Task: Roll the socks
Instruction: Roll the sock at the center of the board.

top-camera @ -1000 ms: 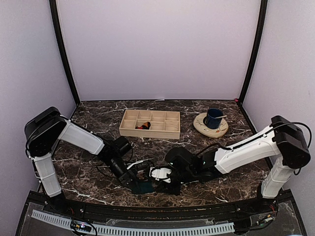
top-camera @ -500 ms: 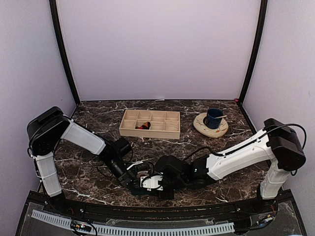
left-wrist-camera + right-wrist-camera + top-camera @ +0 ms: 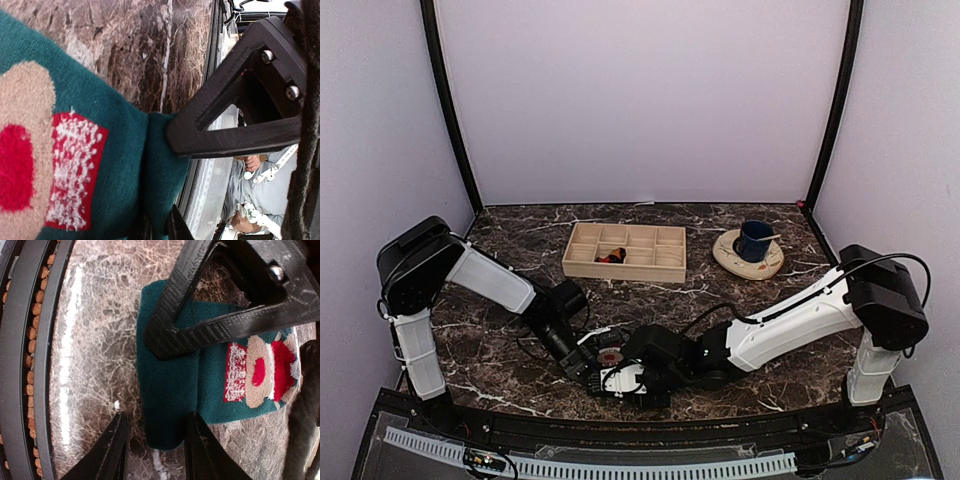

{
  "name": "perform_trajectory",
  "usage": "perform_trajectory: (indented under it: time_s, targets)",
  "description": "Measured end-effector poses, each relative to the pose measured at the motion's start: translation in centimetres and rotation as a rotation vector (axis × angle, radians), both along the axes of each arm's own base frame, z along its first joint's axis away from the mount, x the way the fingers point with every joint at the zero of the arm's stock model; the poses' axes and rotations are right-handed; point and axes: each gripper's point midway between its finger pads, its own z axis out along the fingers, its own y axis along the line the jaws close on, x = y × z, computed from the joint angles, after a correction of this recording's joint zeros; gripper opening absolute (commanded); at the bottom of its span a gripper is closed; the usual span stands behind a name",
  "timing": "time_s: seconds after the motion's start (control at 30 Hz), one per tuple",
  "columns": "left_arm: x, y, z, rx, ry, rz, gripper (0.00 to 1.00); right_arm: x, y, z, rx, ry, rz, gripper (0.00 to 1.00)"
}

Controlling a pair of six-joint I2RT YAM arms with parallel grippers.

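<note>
Teal sock (image 3: 215,380) with a Santa patch lies flat near the table's front edge, one edge pinched in the left gripper (image 3: 167,180). The right gripper (image 3: 170,385) straddles it, fingers apart. Behind stand a wooden tray (image 3: 625,270) and a blue mug (image 3: 754,240) on a plate (image 3: 768,268). Dark marble table (image 3: 500,240), lilac walls (image 3: 640,100).

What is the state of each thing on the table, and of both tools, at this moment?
teal sock: lies flat, one end folded over, not rolled yet.
left tool: shut on the sock's edge.
right tool: open, one finger across the sock.
other sock: bunched in a tray compartment.
mug: upright on the plate.
</note>
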Motion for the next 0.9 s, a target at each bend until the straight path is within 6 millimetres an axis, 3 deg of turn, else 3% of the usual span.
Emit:
perform_trajectory:
  time_s: [0.33,0.5,0.63,0.77,0.9]
  targets:
    - [-0.1,0.0,0.0,-0.003,0.007,-0.005,0.11,0.5,0.3,-0.6,-0.025,-0.041,0.016,0.28]
    - [-0.2,0.1,0.0,-0.003,0.011,-0.008,0.12,0.6,0.5,-0.7,-0.027,-0.050,0.020,0.14]
    - [-0.3,0.1,-0.1,-0.001,0.015,-0.010,0.19,0.9,0.6,-0.7,-0.027,-0.048,0.020,0.03]
    - [-0.2,0.2,-0.1,0.004,0.020,-0.003,0.29,1.2,0.8,-0.7,-0.034,-0.028,0.016,0.01]
    - [0.0,0.2,0.2,0.014,0.018,0.008,0.31,1.4,0.6,-0.7,-0.034,0.004,0.003,0.00]
